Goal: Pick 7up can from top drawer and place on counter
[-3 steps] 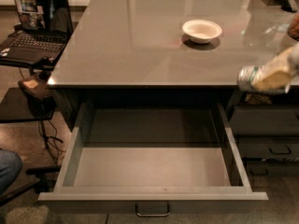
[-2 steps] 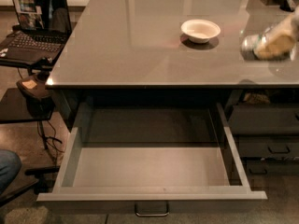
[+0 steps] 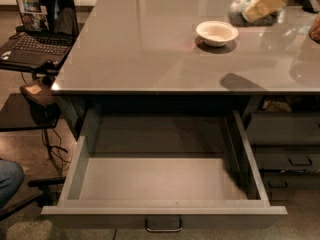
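Far back, 7up can (image 3: 238,6) in gripper (image 3: 252,11)

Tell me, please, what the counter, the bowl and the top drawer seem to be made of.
The counter: smooth glossy grey, perhaps laminate or stone; it mirrors lights. The bowl: white, likely ceramic or plastic; soft sheen. The top drawer: matte grey painted metal, judging by thin folded walls. The claw is at the 7up can over the counter's far right.
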